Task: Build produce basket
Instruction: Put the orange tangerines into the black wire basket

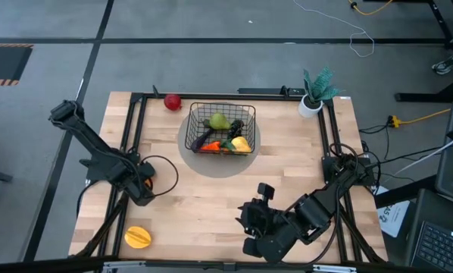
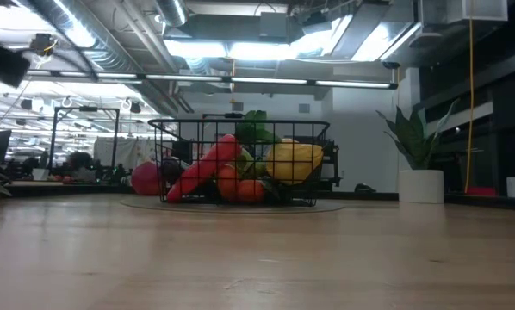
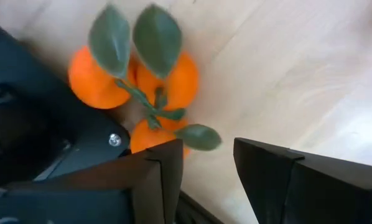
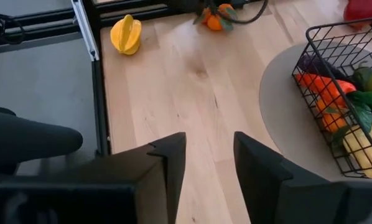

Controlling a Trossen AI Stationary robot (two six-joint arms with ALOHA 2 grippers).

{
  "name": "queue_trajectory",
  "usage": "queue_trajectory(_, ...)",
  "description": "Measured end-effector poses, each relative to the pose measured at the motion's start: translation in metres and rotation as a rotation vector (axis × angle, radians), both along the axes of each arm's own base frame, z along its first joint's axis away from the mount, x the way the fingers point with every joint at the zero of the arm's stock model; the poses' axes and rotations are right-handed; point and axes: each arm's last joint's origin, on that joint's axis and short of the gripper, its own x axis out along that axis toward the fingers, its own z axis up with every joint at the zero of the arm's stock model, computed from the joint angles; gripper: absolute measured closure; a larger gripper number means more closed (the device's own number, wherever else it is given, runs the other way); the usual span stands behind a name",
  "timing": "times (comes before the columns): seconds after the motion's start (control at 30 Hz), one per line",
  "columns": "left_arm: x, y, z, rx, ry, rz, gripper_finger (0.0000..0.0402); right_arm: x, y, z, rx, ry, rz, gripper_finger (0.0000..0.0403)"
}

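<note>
The black wire basket [image 1: 220, 129] stands on a grey round mat [image 1: 192, 155] at the table's middle far side, holding several toy fruits and vegetables [image 2: 240, 168]. A red apple [image 1: 173, 101] lies left of it. A bunch of small oranges with green leaves [image 3: 136, 81] lies near the left edge. My left gripper [image 3: 208, 149] points down just beside the bunch, open, with bare wood in the gap. A yellow-orange fruit [image 1: 138, 237] lies at the near left corner. My right gripper [image 4: 209, 146] hangs open above the near right of the table. My left gripper comes from above, and one finger [image 3: 164, 168] stands right at the nearest orange [image 3: 150, 135] of the bunch. I cannot tell whether it touches it. The bunch lies on the table outside the gap between the fingers.
A white pot with a teal plant [image 1: 316, 95] stands at the far right corner. Black frame rails [image 1: 128, 136] run along the table's left, right and far edges. Bare wood [image 1: 211, 205] stretches between the basket and the near edge.
</note>
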Motion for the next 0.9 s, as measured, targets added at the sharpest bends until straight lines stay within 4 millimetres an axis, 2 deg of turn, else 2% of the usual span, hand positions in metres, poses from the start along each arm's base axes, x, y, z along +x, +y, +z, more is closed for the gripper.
queue_trajectory(0.13,0.000,0.003,0.026,0.083,-0.004,0.015,0.0269,0.001,0.000,-0.001,-0.010,0.004,0.009,0.0279)
queue_trajectory(0.23,-0.004,0.008,0.035,0.148,0.026,0.061,0.0269,0.001,0.001,-0.006,-0.018,0.019,0.010,0.0279)
queue_trajectory(0.57,-0.006,0.005,0.013,0.154,0.186,0.139,0.0269,0.005,0.005,-0.023,0.003,0.054,0.009,0.0279)
queue_trajectory(0.7,-0.002,0.001,0.010,0.123,0.184,0.108,0.0269,0.005,0.006,-0.023,0.016,0.059,0.017,0.0279)
queue_trajectory(0.9,0.002,-0.001,0.003,0.176,0.212,0.079,0.0269,0.005,0.006,-0.023,0.020,0.061,0.018,0.0279)
